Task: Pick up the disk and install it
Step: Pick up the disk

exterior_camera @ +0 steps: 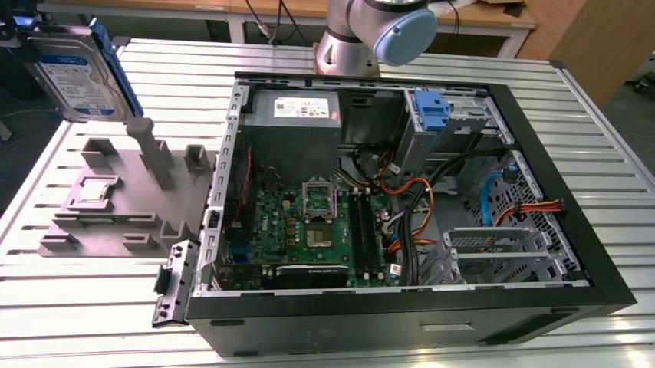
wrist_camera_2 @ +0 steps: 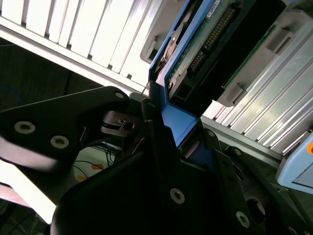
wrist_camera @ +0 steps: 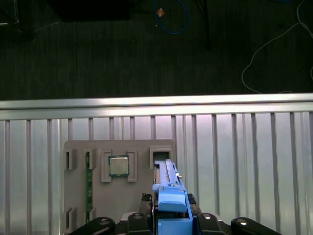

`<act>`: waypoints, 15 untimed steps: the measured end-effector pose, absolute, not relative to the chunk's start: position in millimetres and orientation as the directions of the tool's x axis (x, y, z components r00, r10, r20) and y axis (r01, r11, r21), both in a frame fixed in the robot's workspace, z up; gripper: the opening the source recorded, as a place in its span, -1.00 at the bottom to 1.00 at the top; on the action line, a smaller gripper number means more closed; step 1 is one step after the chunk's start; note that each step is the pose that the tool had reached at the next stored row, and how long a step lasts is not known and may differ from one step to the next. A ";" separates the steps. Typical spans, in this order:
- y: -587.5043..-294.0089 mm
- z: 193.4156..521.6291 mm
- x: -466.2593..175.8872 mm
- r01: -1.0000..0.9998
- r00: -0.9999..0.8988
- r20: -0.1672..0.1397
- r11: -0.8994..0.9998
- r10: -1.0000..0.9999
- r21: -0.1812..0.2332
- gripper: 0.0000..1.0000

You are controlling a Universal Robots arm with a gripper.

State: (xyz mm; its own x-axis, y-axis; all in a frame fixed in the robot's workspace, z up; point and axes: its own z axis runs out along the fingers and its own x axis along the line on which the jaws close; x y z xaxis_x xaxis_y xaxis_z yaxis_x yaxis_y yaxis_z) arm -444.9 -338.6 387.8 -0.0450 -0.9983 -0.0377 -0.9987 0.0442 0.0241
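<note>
The disk (exterior_camera: 77,73), a silver drive with a white-and-blue label in a blue carrier, hangs edge-up at the exterior view's far left, lifted above the grey fixture (exterior_camera: 113,199). In the first wrist view my gripper (wrist_camera: 168,218) is shut on the carrier's blue end (wrist_camera: 171,203), with the fixture's slots below. The second wrist view shows the disk's green circuit-board side (wrist_camera_2: 210,41) and the blue carrier (wrist_camera_2: 178,122) clamped between the black fingers (wrist_camera_2: 156,132). The open computer case (exterior_camera: 573,230) lies toward the exterior view's right of the disk.
The grey fixture holds a processor chip (wrist_camera: 119,165) and a green memory stick (wrist_camera: 89,186). Inside the case are a motherboard (exterior_camera: 307,222), a power supply (exterior_camera: 297,115), cables and a drive bay with a blue latch on top. The arm's base (exterior_camera: 373,34) stands behind the case on the slatted table (exterior_camera: 82,307).
</note>
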 end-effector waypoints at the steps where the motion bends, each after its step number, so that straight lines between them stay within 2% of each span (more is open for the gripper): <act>1: -338.6 388.0 -444.9 -0.999 -0.045 -0.038 0.044 -0.998 0.024 -0.26; 15: -338.6 391.7 -444.9 -0.999 -0.045 -0.038 0.044 -0.998 0.024 -0.26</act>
